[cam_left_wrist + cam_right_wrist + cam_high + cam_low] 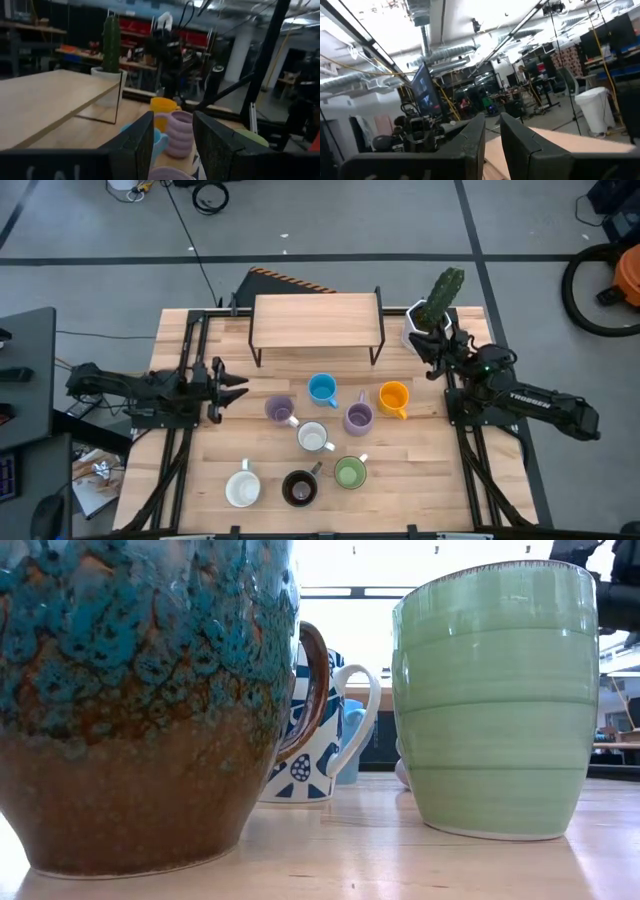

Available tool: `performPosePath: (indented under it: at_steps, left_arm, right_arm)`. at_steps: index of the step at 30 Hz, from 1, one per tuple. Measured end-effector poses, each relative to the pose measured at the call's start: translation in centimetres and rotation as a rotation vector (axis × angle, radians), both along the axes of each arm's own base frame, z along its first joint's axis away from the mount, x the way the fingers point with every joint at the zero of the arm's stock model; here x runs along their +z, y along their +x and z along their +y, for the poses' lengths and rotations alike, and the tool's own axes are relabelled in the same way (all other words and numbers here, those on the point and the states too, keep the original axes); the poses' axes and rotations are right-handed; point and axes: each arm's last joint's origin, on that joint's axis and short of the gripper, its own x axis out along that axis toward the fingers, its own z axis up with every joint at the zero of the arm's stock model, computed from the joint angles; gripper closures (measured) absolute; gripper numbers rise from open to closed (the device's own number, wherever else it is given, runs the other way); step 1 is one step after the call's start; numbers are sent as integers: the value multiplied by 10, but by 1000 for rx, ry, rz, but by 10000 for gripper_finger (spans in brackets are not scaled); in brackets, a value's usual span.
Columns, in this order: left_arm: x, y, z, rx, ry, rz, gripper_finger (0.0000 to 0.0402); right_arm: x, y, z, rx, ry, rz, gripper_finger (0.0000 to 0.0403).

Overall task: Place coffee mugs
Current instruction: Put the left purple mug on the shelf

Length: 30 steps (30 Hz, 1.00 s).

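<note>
A: While both arms wait at the table edges, where are the mugs?

B: Eight ceramic mugs stand on the pale wooden table: a blue mug, an orange mug, two lilac mugs, a patterned white mug, a plain white mug, a dark brown mug and a green mug.

A: And the grippers?

B: The left gripper, beside the lilac mug, has fingers spread, holding nothing. The right gripper, near a white cactus pot, has fingers nearly pressed together, empty.
</note>
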Motion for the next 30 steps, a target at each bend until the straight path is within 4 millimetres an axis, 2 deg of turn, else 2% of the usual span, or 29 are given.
performPosePath:
  at_steps: [6,11,16,23,30]
  left_arm:
    - [15,-1,0,3,-18,159,260]
    - [25,7,-1,18,6,274,260]
    - [34,17,-2,41,44,356,260]
    - [42,26,-6,-3,27,569,260]
    - [50,35,-8,-22,9,663,260]
  right_arm:
    - [17,13,-2,79,-32,54,337]
    - [21,37,-1,118,-53,147,337]
    - [27,60,1,74,-98,229,337]
    - [23,82,8,66,-154,293,337]
    - [12,96,14,96,-201,343,337]
